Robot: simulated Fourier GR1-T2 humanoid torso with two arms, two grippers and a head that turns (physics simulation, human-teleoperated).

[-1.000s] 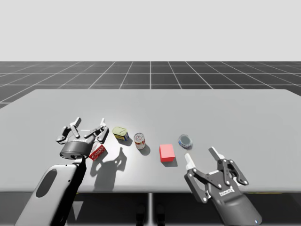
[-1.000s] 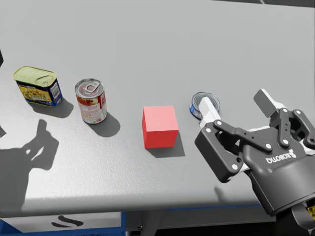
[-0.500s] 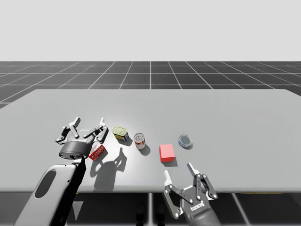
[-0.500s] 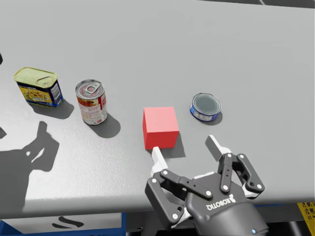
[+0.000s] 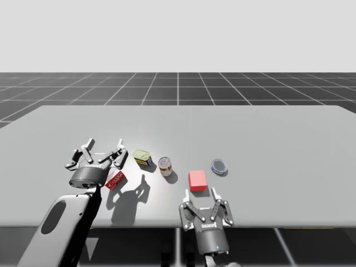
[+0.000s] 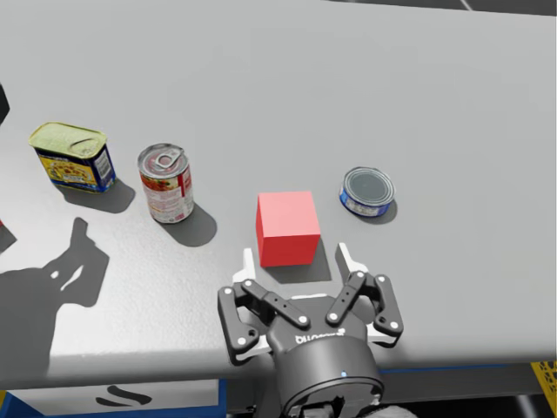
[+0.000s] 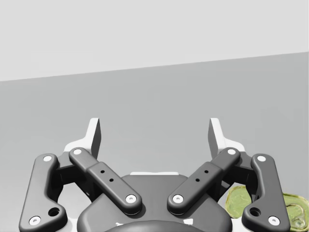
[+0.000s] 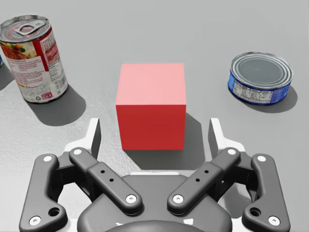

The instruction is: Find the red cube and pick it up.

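Now that it has swung leftward, my right tool (image 6: 297, 258) faces the red cube (image 6: 287, 228). Wide open, empty, it should advance.

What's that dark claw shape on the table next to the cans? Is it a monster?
No monster. Head view: it is a shadow on the table, finger-shaped. High view: the same shadow lies near my left gripper, which likely casts it. Right wrist view: the red cube and the red-labelled can each throw a dark patch down and to the right.
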